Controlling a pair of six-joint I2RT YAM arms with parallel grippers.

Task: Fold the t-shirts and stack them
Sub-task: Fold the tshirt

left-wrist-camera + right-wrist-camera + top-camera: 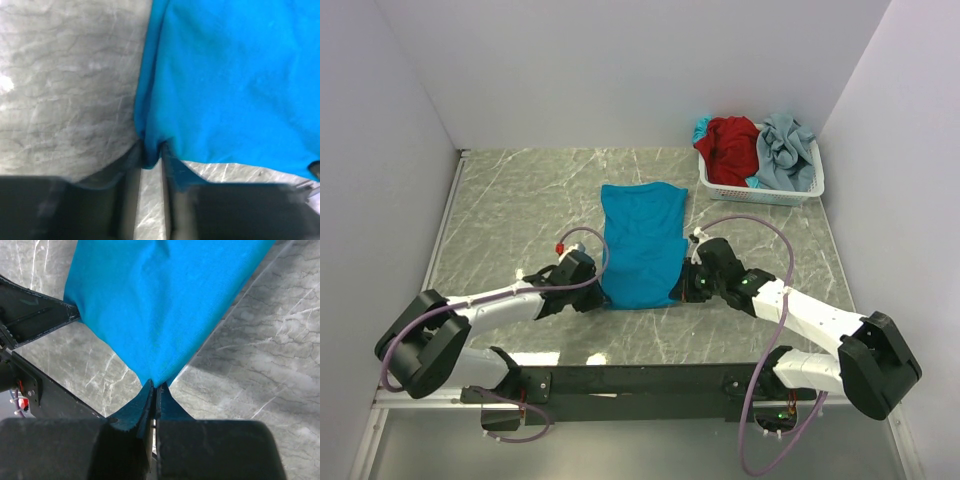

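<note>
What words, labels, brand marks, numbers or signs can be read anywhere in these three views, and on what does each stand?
None can be read. The teal shirt is plain, as are the red shirt and grey-blue shirt in the white basket. No print shows on the left arm, the right arm or the marble table.

From overhead, the left gripper (598,285) and right gripper (682,283) cover the near corners of the teal-blue shirt (642,240), and their fingertips are out of sight. Close in, the left one is a dark blur along the bottom edge, a shirt corner bunched at its narrow gap; pinched or loose, I can't tell. The other corner disappears between the right one's pressed fingers. In the basket (760,190) at the far right corner of the tabletop (520,200), the red shirt (730,145) and grey-blue shirt (785,150) are crumpled heaps. A teal scrap (701,128) behind the red is too small to name.
</note>
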